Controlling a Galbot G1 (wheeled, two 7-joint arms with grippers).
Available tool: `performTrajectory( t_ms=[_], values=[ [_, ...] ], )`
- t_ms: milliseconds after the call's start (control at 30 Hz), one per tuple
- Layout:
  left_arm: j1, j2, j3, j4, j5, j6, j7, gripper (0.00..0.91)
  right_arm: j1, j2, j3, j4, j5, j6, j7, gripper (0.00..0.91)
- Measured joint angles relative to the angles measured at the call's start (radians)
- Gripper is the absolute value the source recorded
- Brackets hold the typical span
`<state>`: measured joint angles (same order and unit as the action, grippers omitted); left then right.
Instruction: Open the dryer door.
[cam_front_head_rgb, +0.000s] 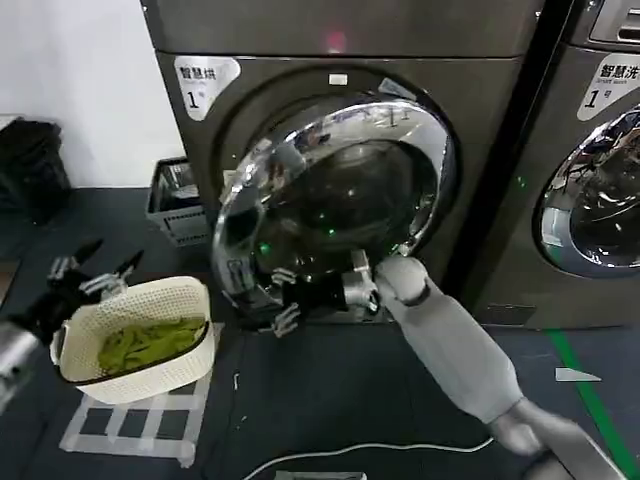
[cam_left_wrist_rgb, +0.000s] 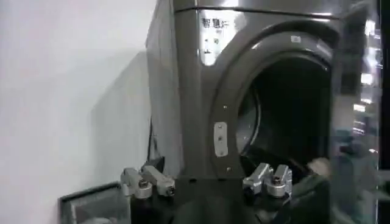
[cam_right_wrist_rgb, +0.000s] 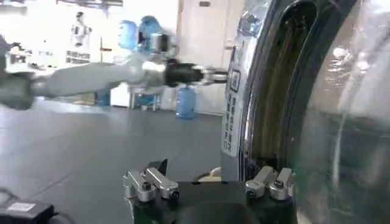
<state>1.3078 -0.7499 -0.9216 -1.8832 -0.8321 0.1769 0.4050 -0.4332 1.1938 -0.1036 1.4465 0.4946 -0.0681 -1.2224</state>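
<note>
Dark floor, dryer door (cam_front_head_rgb: 330, 190) ajar.
Right gripper (cam_front_head_rgb: 285, 300), jaws wide, at its 7 o'clock rim; left gripper (cam_front_head_rgb: 95, 268) spread over basket (cam_front_head_rgb: 140, 345).

The dark floor (cam_front_head_rgb: 330, 390) carries a cream laundry basket (cam_front_head_rgb: 140, 340) with green cloth at lower left, standing on grey tape marks (cam_front_head_rgb: 130, 425). A dark crate (cam_front_head_rgb: 178, 205) sits behind it. A white cable (cam_front_head_rgb: 370, 452) lies along the bottom.

Dim floor, bright glare on dryer door (cam_front_head_rgb: 335, 190) chrome, soft blur
</note>
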Motion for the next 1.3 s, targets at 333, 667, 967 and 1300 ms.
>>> performTrajectory(
  t_ms=[333, 667, 967, 1300],
  values=[
    [-0.106, 0.063, 0.175, 0.08, 0.017, -0.021, 0.03, 0.907, -0.064, -0.105, 0.044, 0.114, 0.059, 0.023, -0.153, 0.907],
    [-0.154, 0.088, 0.317, 0.055, 0.005, -0.028, 0.06, 0.907, -0.199, -0.21, 0.196, 0.171, 0.086, 0.054, -0.239, 0.907],
    [-0.246, 0.085, 0.516, 0.034, -0.014, -0.03, 0.075, 0.907, -0.369, -0.295, 0.512, 0.119, 0.1, 0.084, -0.238, 0.907],
    [-0.399, 0.06, 0.738, 0.017, -0.058, -0.035, 0.114, 0.907, -0.604, -0.26, 0.961, 0.155, 0.045, 0.035, -0.116, 0.907]
  ],
)
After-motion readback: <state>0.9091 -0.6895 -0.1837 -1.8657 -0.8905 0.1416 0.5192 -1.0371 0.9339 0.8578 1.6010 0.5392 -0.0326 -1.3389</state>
